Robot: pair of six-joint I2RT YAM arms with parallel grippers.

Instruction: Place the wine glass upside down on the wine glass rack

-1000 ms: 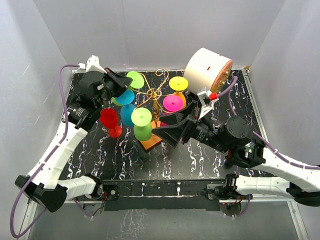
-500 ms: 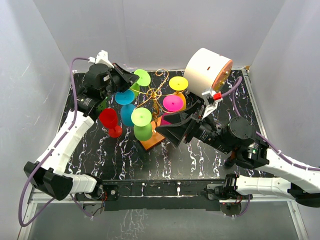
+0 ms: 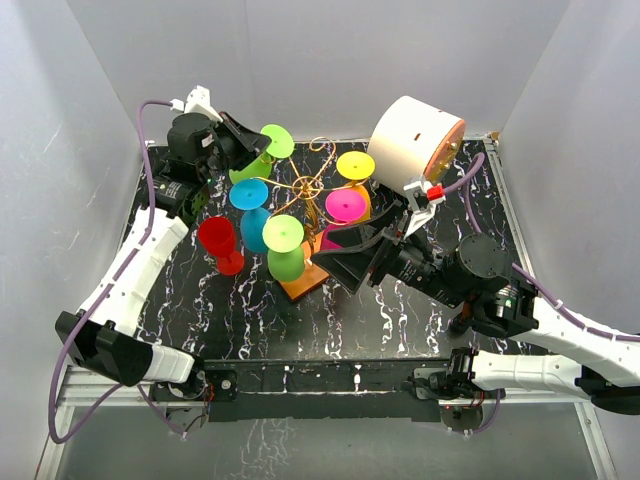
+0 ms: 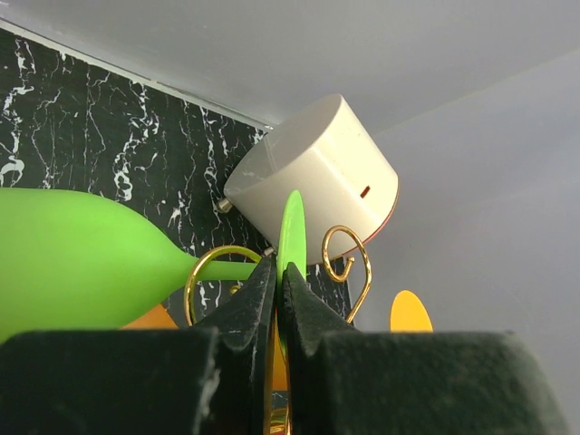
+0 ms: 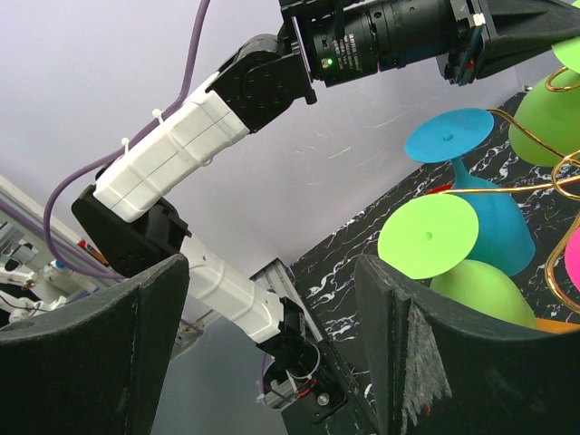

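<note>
Nearest the bottom of the top view, my right hand gapes wide and grips nothing; it sits just right of the rack's wooden base and has hardly shifted in the last moment, so I judge it is only waiting. Left of it a red glass stands on the table, apart from the rest.

In the middle of the frame the wine glass rack already carries green, blue, pink and yellow glasses on its gold scrolls.

Further back, at upper left, my left hand is clamped shut on the thin foot of the lime wine glass; in the wrist view the stem runs about level, bowl to the left, with a gold loop just behind the foot. Over the past second this arm has swung the glass toward the back wall, beside the rack's far-left arm; the glass is not hung yet. I judge I am lining the stem up with a free scroll, and the bowl already hangs mouth-down.

Behind all, at upper right, lies the white cylinder.
</note>
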